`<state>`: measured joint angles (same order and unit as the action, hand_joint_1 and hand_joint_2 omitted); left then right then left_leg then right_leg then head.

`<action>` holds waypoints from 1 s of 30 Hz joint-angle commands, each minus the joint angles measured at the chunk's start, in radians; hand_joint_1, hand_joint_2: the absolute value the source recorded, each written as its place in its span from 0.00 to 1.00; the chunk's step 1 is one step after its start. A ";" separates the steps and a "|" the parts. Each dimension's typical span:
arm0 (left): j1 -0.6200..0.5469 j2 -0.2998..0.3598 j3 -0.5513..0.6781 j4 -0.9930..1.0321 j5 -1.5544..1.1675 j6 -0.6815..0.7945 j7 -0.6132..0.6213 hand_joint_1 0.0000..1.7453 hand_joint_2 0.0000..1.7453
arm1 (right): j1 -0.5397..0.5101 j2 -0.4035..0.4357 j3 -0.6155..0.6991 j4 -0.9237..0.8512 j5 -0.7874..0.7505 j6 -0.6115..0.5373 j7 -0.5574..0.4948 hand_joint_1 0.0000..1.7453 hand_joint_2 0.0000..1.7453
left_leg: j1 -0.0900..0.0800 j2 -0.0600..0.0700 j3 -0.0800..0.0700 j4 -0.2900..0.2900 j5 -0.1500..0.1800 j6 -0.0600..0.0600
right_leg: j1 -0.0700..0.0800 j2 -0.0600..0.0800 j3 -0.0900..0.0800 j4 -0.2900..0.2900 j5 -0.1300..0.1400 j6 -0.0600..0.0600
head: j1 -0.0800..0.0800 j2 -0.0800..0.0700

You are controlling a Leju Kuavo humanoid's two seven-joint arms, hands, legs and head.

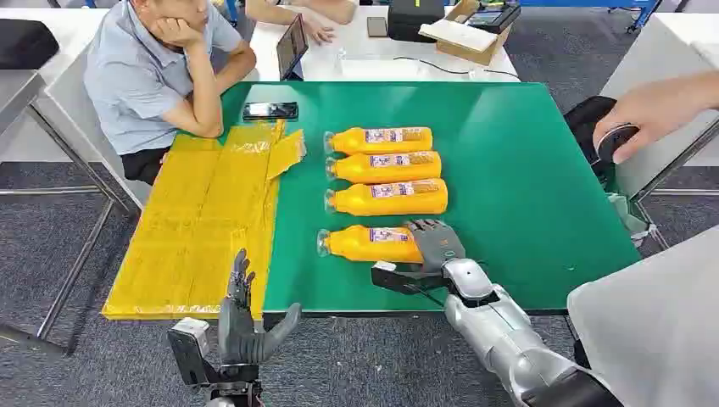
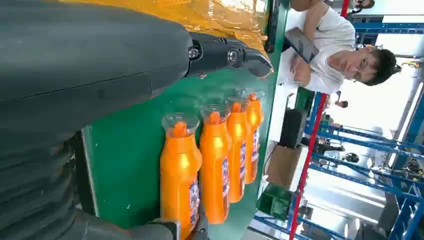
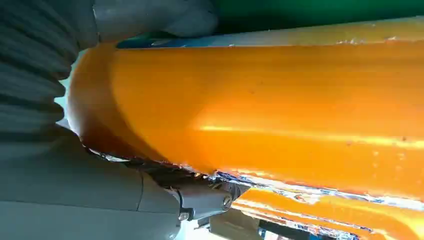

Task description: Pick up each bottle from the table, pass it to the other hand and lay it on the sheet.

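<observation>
Several orange bottles lie side by side on the green table, caps pointing toward the yellow sheet. My right hand grips the base end of the nearest bottle, which still lies on the table. In the right wrist view that bottle sits tight against the palm, with the thumb on one side and a finger on the other. My left hand is held upright at the table's front edge, by the sheet's near corner, fingers apart and holding nothing. The left wrist view shows the row of bottles.
A black phone lies at the table's far edge beside the sheet. A seated person leans on the far left corner. Another person's hand reaches in at the right. A white table with boxes stands behind.
</observation>
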<state>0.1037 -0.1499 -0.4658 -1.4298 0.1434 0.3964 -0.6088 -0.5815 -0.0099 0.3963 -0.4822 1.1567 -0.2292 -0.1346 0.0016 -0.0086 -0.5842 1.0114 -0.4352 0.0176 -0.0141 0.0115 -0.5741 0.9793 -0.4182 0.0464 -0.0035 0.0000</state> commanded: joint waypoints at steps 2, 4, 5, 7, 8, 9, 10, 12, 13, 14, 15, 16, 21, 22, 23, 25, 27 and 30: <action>-0.016 0.005 -0.005 0.031 -0.003 0.002 0.002 0.00 1.00 | 0.120 -0.008 0.009 0.076 -0.098 -0.031 -0.098 0.99 1.00 | 0.001 -0.003 0.003 -0.002 -0.001 -0.001 | 0.001 -0.004 0.003 -0.003 -0.001 -0.001 | 0.000 0.000; -0.032 0.027 -0.006 0.049 0.005 -0.010 -0.002 0.00 1.00 | 0.141 0.009 -0.022 0.058 -0.161 -0.062 -0.154 0.97 1.00 | 0.001 -0.005 0.003 -0.002 0.000 -0.001 | 0.002 -0.006 0.004 -0.004 -0.001 -0.001 | 0.000 0.000; -0.037 0.029 0.000 0.064 0.013 -0.012 -0.003 0.00 1.00 | 0.168 0.029 -0.078 0.020 -0.261 -0.088 -0.236 0.96 1.00 | 0.001 -0.004 0.003 -0.002 -0.001 -0.001 | 0.002 -0.004 0.003 -0.003 -0.001 -0.001 | 0.000 0.000; -0.037 0.029 0.000 0.068 0.014 -0.012 -0.003 0.00 1.00 | 0.172 0.033 -0.085 0.016 -0.280 -0.093 -0.252 1.00 1.00 | 0.001 -0.004 0.003 -0.002 0.000 -0.001 | 0.002 -0.005 0.003 -0.003 -0.001 -0.001 | 0.000 0.000; -0.037 0.029 0.000 0.068 0.014 -0.012 -0.003 0.00 1.00 | 0.172 0.033 -0.085 0.016 -0.280 -0.093 -0.252 1.00 1.00 | 0.001 -0.004 0.003 -0.002 0.000 -0.001 | 0.002 -0.005 0.003 -0.003 -0.001 -0.001 | 0.000 0.000; -0.037 0.029 0.000 0.068 0.014 -0.012 -0.003 0.00 1.00 | 0.172 0.033 -0.085 0.016 -0.280 -0.093 -0.252 1.00 1.00 | 0.001 -0.004 0.003 -0.002 0.000 -0.001 | 0.002 -0.005 0.003 -0.003 -0.001 -0.001 | 0.000 0.000; -0.037 0.029 0.000 0.068 0.014 -0.012 -0.003 0.00 1.00 | 0.172 0.033 -0.085 0.016 -0.280 -0.093 -0.252 1.00 1.00 | 0.001 -0.004 0.003 -0.002 0.000 -0.001 | 0.002 -0.005 0.003 -0.003 -0.001 -0.001 | 0.000 0.000; -0.037 0.029 0.000 0.068 0.014 -0.012 -0.003 0.00 1.00 | 0.172 0.033 -0.085 0.016 -0.280 -0.093 -0.252 1.00 1.00 | 0.001 -0.004 0.003 -0.002 0.000 -0.001 | 0.002 -0.005 0.003 -0.003 -0.001 -0.001 | 0.000 0.000; -0.037 0.029 0.000 0.068 0.014 -0.012 -0.003 0.00 1.00 | 0.172 0.033 -0.085 0.016 -0.280 -0.093 -0.252 1.00 1.00 | 0.001 -0.004 0.003 -0.002 0.000 -0.001 | 0.002 -0.005 0.003 -0.003 -0.001 -0.001 | 0.000 0.000; -0.036 0.031 0.000 0.069 0.015 -0.012 -0.004 0.00 1.00 | 0.175 0.038 -0.083 0.016 -0.281 -0.095 -0.252 1.00 1.00 | 0.001 -0.005 0.003 -0.003 0.000 -0.001 | 0.002 -0.005 0.003 -0.004 -0.001 -0.001 | 0.000 0.000; -0.036 0.031 0.000 0.069 0.015 -0.012 -0.004 0.00 1.00 | 0.175 0.038 -0.083 0.016 -0.281 -0.095 -0.252 1.00 1.00 | 0.002 -0.005 0.003 -0.003 0.000 -0.001 | 0.002 -0.006 0.003 -0.004 -0.001 -0.002 | 0.000 0.000; -0.038 0.034 -0.007 0.094 0.036 -0.032 0.011 0.00 1.00 | 0.206 0.064 -0.130 -0.040 -0.401 -0.106 -0.324 1.00 1.00 | 0.002 -0.005 0.003 -0.003 0.000 -0.001 | 0.002 -0.005 0.004 -0.004 -0.001 -0.002 | 0.000 0.000; -0.064 0.072 -0.101 0.163 0.076 -0.079 0.060 0.00 1.00 | 0.303 0.126 -0.156 -0.411 -0.759 -0.312 -0.465 1.00 1.00 | 0.001 0.003 -0.001 -0.001 -0.001 -0.001 | 0.001 0.003 0.007 0.000 0.000 -0.002 | 0.000 0.000; -0.065 0.075 -0.107 0.159 0.077 -0.090 0.057 0.00 1.00 | 0.305 0.129 -0.155 -0.420 -0.766 -0.316 -0.471 1.00 1.00 | 0.001 0.003 -0.005 -0.001 -0.001 -0.001 | 0.001 0.003 0.003 0.000 0.000 -0.002 | 0.000 0.000; -0.064 0.076 -0.107 0.157 0.077 -0.089 0.057 0.00 1.00 | 0.306 0.130 -0.150 -0.426 -0.768 -0.317 -0.470 1.00 1.00 | 0.001 0.003 -0.006 -0.001 -0.001 -0.001 | 0.001 0.003 0.003 0.000 0.000 -0.001 | 0.000 0.000; -0.060 0.088 -0.128 0.141 0.087 -0.142 0.046 0.00 1.00 | 0.317 0.142 -0.126 -0.451 -0.793 -0.302 -0.486 1.00 1.00 | 0.000 0.003 -0.009 -0.001 0.000 0.000 | 0.000 0.003 0.001 0.001 0.000 -0.001 | 0.000 0.000; -0.055 0.088 -0.125 0.126 0.110 -0.166 0.044 0.00 1.00 | 0.327 0.148 -0.091 -0.463 -0.801 -0.290 -0.494 1.00 1.00 | 0.001 0.003 -0.010 -0.001 -0.001 -0.001 | 0.001 0.003 0.000 0.000 -0.001 -0.001 | 0.000 0.000; -0.052 0.081 -0.114 0.103 0.134 -0.178 0.036 0.00 1.00 | 0.352 0.167 -0.015 -0.467 -0.780 -0.280 -0.520 1.00 1.00 | 0.001 0.003 -0.009 -0.002 -0.002 -0.001 | 0.001 0.003 0.001 0.000 -0.002 -0.002 | 0.000 0.000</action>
<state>0.0771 -0.1110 -0.5466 -1.3348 0.2346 0.2542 -0.5638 -0.2675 0.1171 0.2686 -0.8744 0.3685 -0.5321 -0.6188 0.0019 -0.0078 -0.5985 1.0114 -0.4351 0.0184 -0.0141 0.0154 -0.5775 0.9800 -0.4178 0.0475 -0.0038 0.0000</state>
